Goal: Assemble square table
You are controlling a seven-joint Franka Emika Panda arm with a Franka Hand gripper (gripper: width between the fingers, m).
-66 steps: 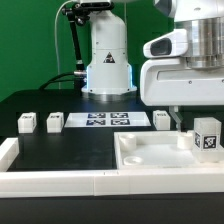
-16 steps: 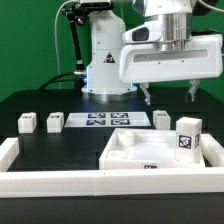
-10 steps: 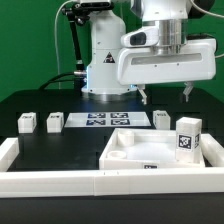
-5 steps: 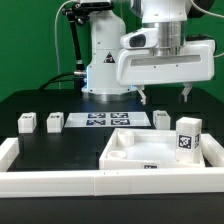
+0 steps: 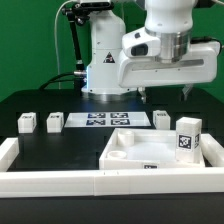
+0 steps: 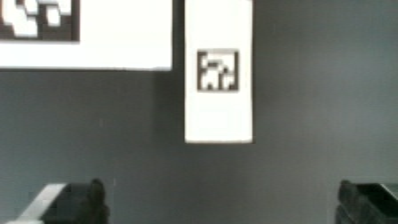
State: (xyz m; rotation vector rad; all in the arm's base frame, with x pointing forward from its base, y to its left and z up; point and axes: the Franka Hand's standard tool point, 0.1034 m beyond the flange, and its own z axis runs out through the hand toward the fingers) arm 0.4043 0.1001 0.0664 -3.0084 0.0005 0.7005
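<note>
Gripper (image 5: 166,94) high above worktop (image 5: 70,145), jaws wide apart, nothing held. Square top (image 5: 150,152) sits at front, exterior view's right. Mounted leg (image 5: 188,135) upright in its corner. Wrist view looks down on loose leg (image 6: 217,75) lying just beside marker board (image 6: 71,30). Likely next pick. Advice: descend straight, straddle narrow sides, stay clear of marker board, close only once seated low.

A white leg (image 6: 217,110) bearing a black tag is seen lying on the dark table (image 6: 107,130), just beside the marker board (image 6: 125,40). The gripper (image 6: 221,203) is held wide open above the table.
</note>
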